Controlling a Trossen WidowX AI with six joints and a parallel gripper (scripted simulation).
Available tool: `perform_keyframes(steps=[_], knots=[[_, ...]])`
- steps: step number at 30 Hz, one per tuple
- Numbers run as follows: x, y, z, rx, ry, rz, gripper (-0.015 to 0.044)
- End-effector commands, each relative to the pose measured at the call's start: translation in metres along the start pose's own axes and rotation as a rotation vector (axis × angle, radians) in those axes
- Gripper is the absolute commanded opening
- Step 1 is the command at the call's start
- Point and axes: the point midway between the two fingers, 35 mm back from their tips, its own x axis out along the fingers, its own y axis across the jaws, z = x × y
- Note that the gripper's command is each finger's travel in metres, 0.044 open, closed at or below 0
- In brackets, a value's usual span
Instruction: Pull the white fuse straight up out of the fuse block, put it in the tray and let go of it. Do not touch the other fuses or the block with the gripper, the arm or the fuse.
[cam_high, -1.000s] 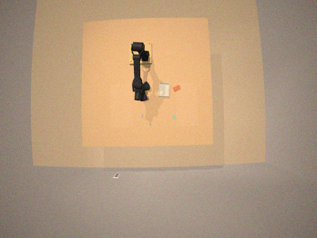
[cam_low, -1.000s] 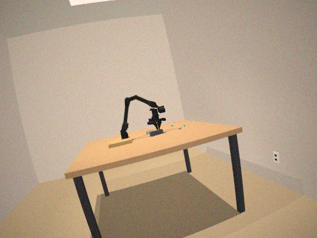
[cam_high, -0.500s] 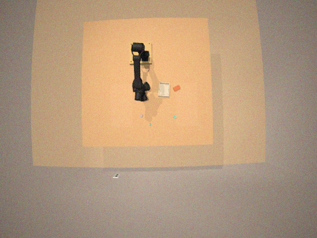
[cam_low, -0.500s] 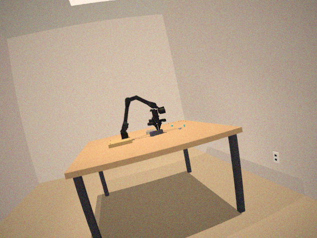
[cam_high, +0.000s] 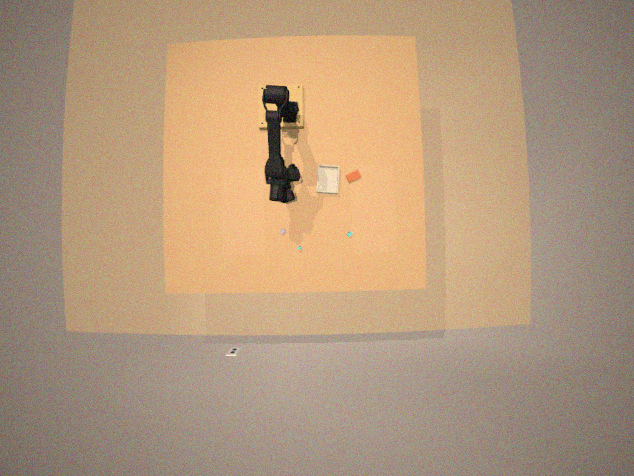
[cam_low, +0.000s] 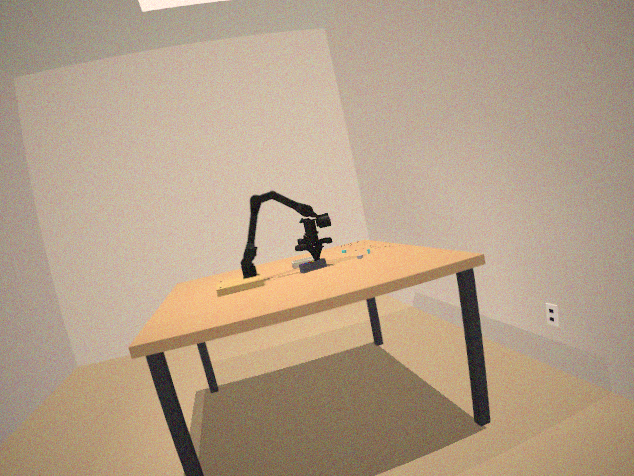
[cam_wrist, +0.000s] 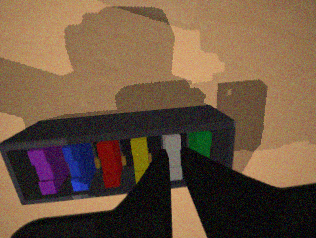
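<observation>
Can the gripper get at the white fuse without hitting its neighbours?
Looks like yes: the gripper is shut on the white fuse, jaws straddling it between the yellow fuse and green fuse. Gaps either side are narrow, so clearance looks tight.

arm hides the fuse block from above; tabletop specks perhaps cubes.

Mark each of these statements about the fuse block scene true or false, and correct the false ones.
1. The fingers are shut on the white fuse. True.
2. The white fuse sits between the yellow fuse and the green fuse. True.
3. The white fuse already lies in the tray. False: it is still in the fuse block.
4. The purple fuse is next to the green one. False: they sit at opposite ends.
</observation>
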Motion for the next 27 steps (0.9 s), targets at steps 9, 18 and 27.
perform_keyframes(steps=[9,18,27], knots=[[-0.005,0.000,0.000,0.001,0.001,0.000,0.0000],[-0.009,-0.001,0.000,0.001,0.001,0.000,0.0000],[-0.014,-0.001,0.000,0.002,0.001,0.001,0.0000]])
